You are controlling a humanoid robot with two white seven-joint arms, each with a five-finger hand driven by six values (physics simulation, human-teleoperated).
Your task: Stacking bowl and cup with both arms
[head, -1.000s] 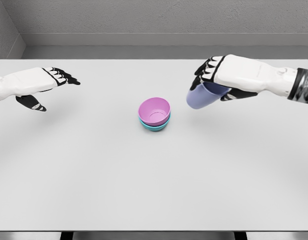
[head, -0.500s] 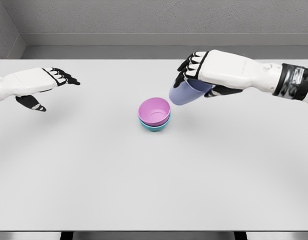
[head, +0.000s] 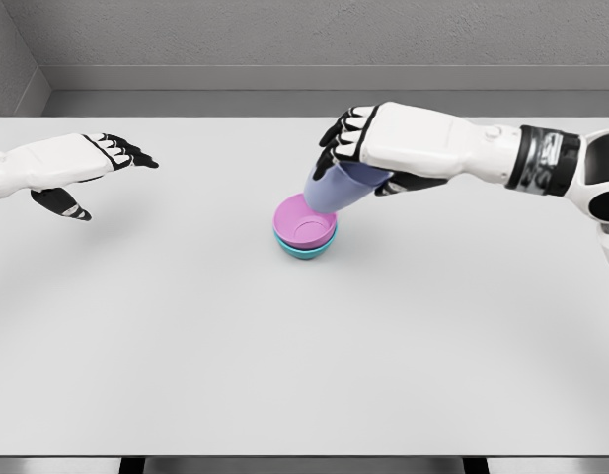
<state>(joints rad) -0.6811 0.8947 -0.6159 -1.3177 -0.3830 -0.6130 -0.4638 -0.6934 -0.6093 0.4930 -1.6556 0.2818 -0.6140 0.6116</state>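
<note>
Nearest the camera: bare white table [head: 284,375], front edge visible along the bottom of the head view. Mid-table, slightly right of centre: pink bowl [head: 302,227] nested inside teal bowl [head: 306,251], only the teal rim and lower wall showing beneath the pink one, stack upright on the surface. Just above and behind the stack: lavender cup [head: 333,188], tilted, lower end overlapping the pink bowl's back rim in the view; contact vs. hovering not resolvable. Cup clamped by right hand [head: 368,156], dark-tipped fingers [head: 336,138] wrapped over the upper wall, thumb under on the near side, white forearm and black wrist band running off to the right edge. Opposite side, well apart from the bowls: left hand [head: 82,168] held above the table near the left edge, holding nothing, fingers stretched out loosely and pointing toward centre, thumb hanging below the palm, faint shadow on the table under it. Further back: far table edge, then grey floor strip and grey textured wall [head: 304,35] across the top, wall corner visible at upper left.
</note>
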